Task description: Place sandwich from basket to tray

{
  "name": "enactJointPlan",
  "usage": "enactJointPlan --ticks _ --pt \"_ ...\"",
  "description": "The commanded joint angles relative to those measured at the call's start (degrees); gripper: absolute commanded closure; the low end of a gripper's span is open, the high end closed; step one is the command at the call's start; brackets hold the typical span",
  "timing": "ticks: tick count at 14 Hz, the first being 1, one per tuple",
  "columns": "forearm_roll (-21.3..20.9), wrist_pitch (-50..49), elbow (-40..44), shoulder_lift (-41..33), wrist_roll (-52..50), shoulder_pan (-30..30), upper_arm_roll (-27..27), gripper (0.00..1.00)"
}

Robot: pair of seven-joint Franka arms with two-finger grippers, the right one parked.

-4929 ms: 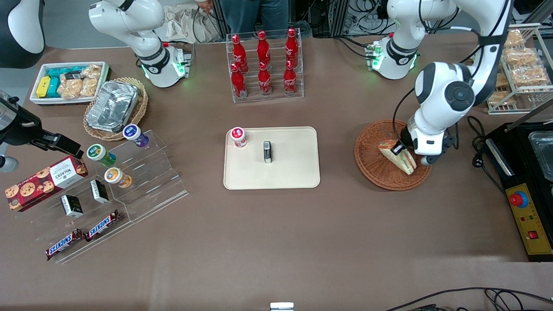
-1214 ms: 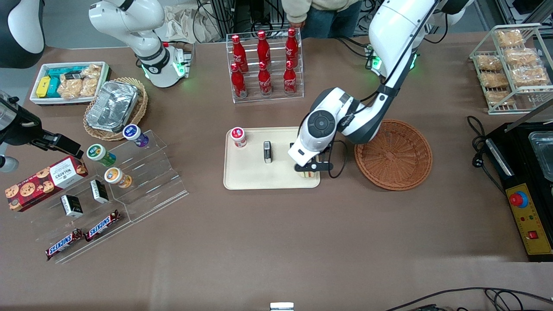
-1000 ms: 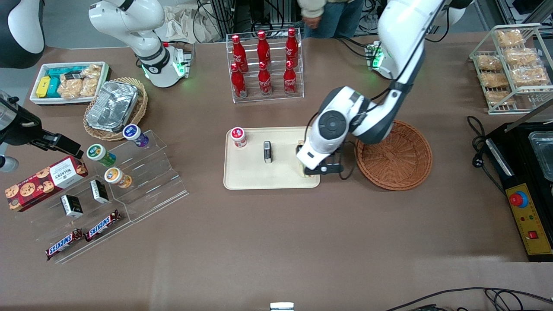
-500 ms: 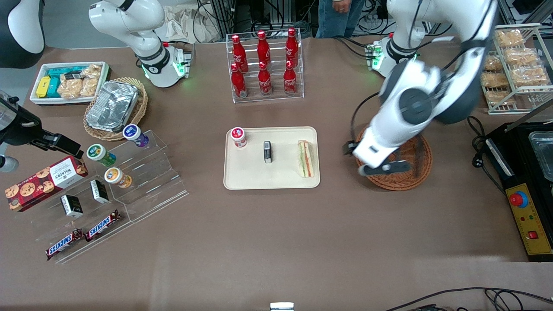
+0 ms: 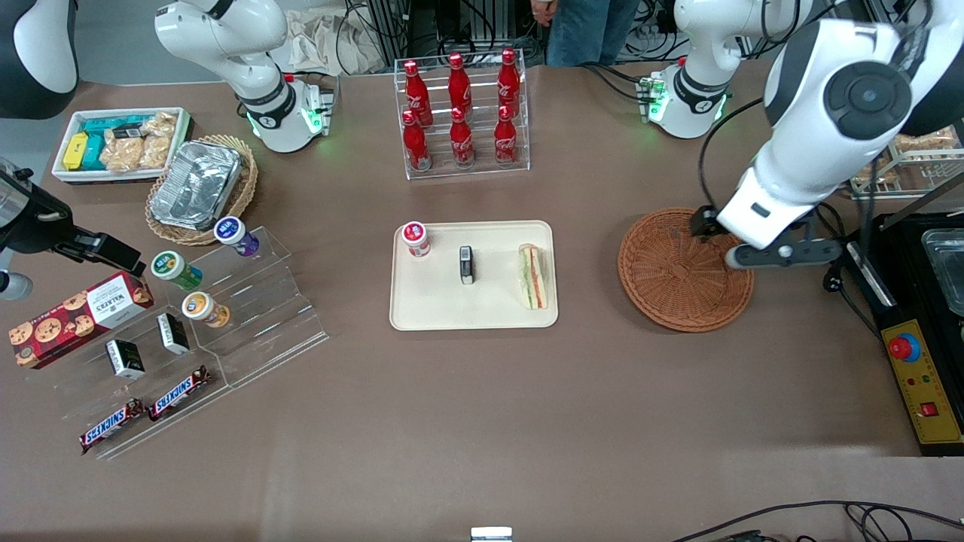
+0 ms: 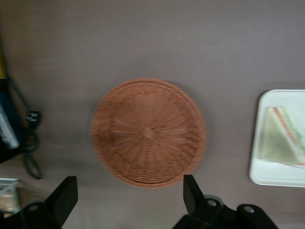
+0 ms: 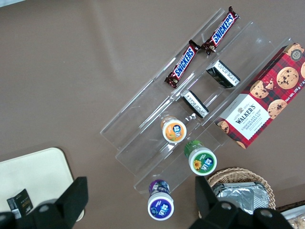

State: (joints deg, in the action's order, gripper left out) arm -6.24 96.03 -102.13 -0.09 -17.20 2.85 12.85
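The sandwich (image 5: 532, 276) lies on the tray (image 5: 437, 305), close to its rim toward the basket (image 5: 670, 282). The claw (image 6: 128, 198), spread wide and holding nothing, hangs above the bare basket. The sandwich seems settled; only a bumped tray might tip it off.

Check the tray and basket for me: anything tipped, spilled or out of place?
Nothing stands out. The sandwich lies intact on the tray, near the edge toward the basket, apart from the red-lidded cup and small dark box. The basket holds nothing. The pincer hangs open above the basket.
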Motion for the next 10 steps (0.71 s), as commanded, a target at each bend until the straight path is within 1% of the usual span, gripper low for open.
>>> enactJointPlan --ticks 1,3,5,10 --pt "-1.2 -3.4 0.8 -2.2 4.9 -5.4 0.7 0.01" --pt "-1.0 -6.1 2.5 -2.3 6.5 -7.2 0.7 0.01" --pt "-1.1 -6.2 2.6 -2.8 6.9 -8.9 0.7 0.01" --pt "-0.7 -6.1 2.6 -2.5 6.2 -9.2 0.8 0.01"
